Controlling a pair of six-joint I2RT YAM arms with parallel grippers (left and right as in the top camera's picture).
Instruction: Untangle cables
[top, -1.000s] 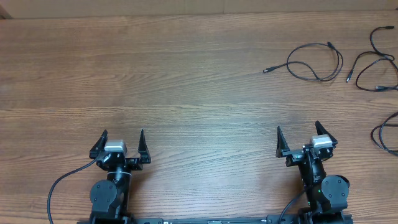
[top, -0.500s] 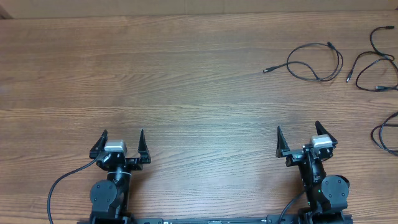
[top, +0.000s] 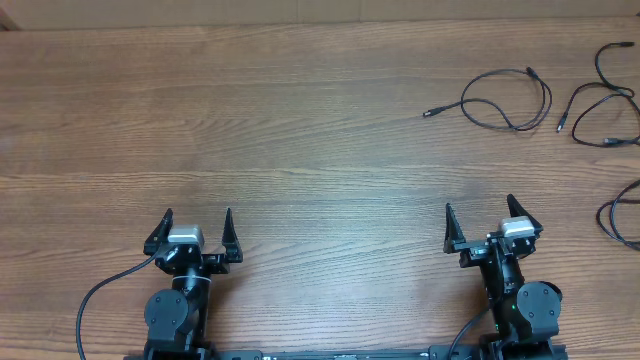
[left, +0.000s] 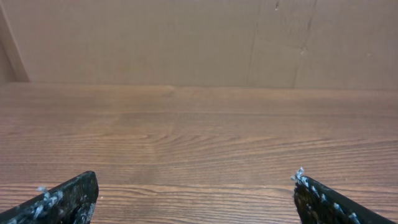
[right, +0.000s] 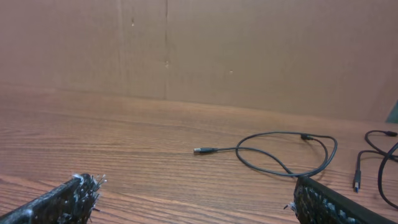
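Nothing has moved since the earlier frames: both arms sit parked at the near edge of the wooden table (top: 300, 120) and the cables lie where they were. The left gripper (top: 198, 215) is spread wide with nothing between its fingers; its wrist camera shows only the two dark fingertips (left: 68, 196) low in the corners, bare wood ahead and a brown cardboard wall (left: 186, 37) behind the table. The right gripper (top: 479, 205) is likewise spread wide and holds nothing. All the cables are at the far right of the table, well apart from both grippers. One looped cable (top: 516, 128) lies alone, its plug end pointing left; in the right wrist view the same looped cable (right: 219, 149) lies flat on the wood ahead of the fingertips (right: 336, 202). Just to its right, a second cable (top: 605, 143) curls near the table's right edge, and from above it is hard to tell whether it is one cord or two crossing. Nearer, a third cable (top: 606, 213) runs off the right edge of the overhead view.
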